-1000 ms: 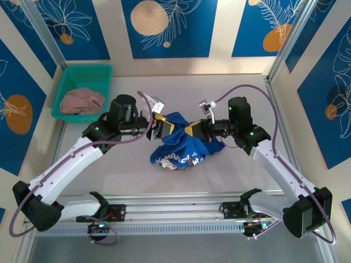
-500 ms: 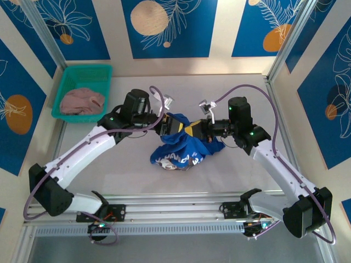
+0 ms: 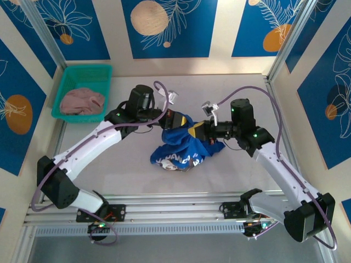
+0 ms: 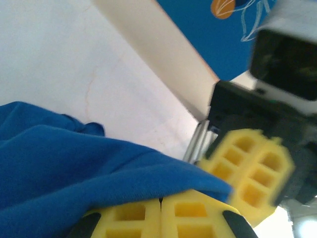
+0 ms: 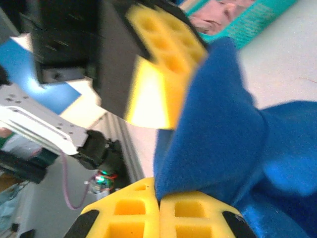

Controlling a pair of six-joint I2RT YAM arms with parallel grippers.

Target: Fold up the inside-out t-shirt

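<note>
Seen from above, two white robot arms are bolted to a metal rail at the near edge of a pale grey bench. The left arm reaches forward and to the right, and the right arm reaches forward and to the left. They meet over the middle of the bench.

There the inside-out t-shirt, royal blue with faint white print, sits in a crumpled heap. Its lower part lies on the bench and its top is gathered up into a peak. The left claw is clenched on the far left side of that peak. Its wrist camera shows two yellow pads pressed together, with a fold of blue cloth at their tips. The right claw is clenched on the cloth just beside it, from the right. Its wrist camera shows blue fabric rising from between its own closed pads. The two claws are near each other, and each appears blurred in the other's wrist view.

Farther back, in the far left corner, a teal plastic basket holds a dusty-pink garment, well apart from the t-shirt. Behind the bench stand cream walls with blue panels bearing white leaf outlines and orange discs.
</note>
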